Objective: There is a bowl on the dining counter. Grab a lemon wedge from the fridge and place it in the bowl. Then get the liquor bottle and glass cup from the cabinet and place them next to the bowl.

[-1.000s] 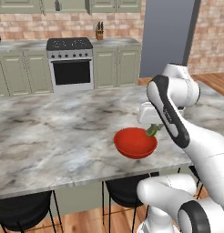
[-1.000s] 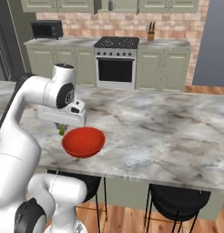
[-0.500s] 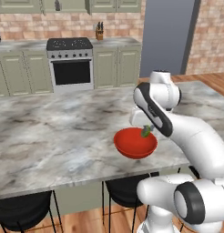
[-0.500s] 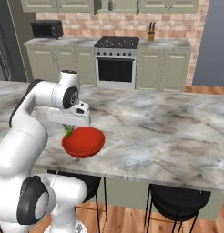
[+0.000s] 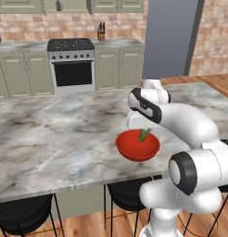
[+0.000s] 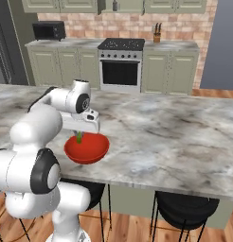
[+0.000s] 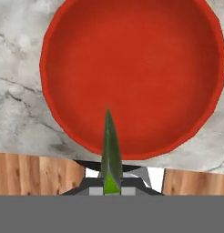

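The red bowl (image 5: 137, 147) (image 6: 87, 147) (image 7: 132, 68) sits near the front edge of the dining counter (image 5: 51, 139) (image 6: 175, 137). My gripper (image 5: 143, 131) (image 6: 79, 134) (image 7: 111, 187) hangs just above the bowl, pointing down, shut on the lemon wedge (image 5: 144, 135) (image 6: 79, 138) (image 7: 109, 145). The wedge's pointed tip reaches over the bowl's near inner side, close to the rim. Sage-green wall cabinet doors (image 5: 65, 5) line the top of the back wall. A dark grey strip at the left edge looks like the fridge (image 6: 1, 52). A bottle shows in the open wall cabinet above the stove; the glass cup can't be made out.
Black stools (image 5: 23, 215) (image 6: 184, 212) stand under the counter's front edge. Across the aisle are a stove (image 5: 72, 65) (image 6: 120, 64), green base cabinets, a knife block (image 5: 101, 33) and a microwave (image 6: 49, 30). A tall grey panel (image 5: 171, 37) stands at the back right.
The hand has carried the lemon wedge from the bowl's right rim to above its inside, and the arm's upper links have swung left in the left base view. The bowl has not moved.
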Controlling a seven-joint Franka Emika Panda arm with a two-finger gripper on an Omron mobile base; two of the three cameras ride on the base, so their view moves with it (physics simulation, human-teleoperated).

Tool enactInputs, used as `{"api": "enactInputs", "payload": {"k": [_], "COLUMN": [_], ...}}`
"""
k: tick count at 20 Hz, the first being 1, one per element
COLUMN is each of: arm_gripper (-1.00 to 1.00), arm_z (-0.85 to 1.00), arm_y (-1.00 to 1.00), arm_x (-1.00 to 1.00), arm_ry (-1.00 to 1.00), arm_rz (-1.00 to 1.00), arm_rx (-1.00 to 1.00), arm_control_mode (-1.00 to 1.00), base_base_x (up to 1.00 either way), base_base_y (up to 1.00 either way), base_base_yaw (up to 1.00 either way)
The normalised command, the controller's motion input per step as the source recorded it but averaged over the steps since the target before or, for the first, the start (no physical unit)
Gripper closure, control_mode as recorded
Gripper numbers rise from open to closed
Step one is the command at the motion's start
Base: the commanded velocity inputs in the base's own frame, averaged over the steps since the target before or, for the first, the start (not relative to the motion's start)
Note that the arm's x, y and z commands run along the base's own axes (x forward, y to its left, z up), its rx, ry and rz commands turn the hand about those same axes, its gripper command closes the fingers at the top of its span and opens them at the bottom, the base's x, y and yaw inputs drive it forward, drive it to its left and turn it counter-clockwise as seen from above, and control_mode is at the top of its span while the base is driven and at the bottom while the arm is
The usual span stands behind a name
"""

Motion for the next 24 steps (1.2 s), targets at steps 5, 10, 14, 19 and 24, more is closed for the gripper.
{"api": "enactInputs", "payload": {"k": [5,10,14,19,24], "arm_gripper": [1.00,1.00,1.00,1.00,1.00], "arm_z": [-0.46,-0.43,-0.35,-0.36,-0.31], "arm_y": [0.00,0.00,0.00,0.00,0.00], "arm_x": [0.41,0.35,0.17,0.07,0.00], "arm_ry": [0.04,0.03,0.00,0.00,0.00], "arm_rz": [0.00,0.00,0.00,0.01,0.02], "arm_rx": [-0.02,-0.01,0.00,0.00,0.00], "arm_control_mode": [-1.00,-1.00,-1.00,-1.00,-1.00], "base_base_x": [0.00,0.00,0.00,0.00,0.00], "base_base_y": [0.00,0.00,0.00,0.00,0.00], "base_base_yaw": [0.00,0.00,0.00,0.00,0.00]}}
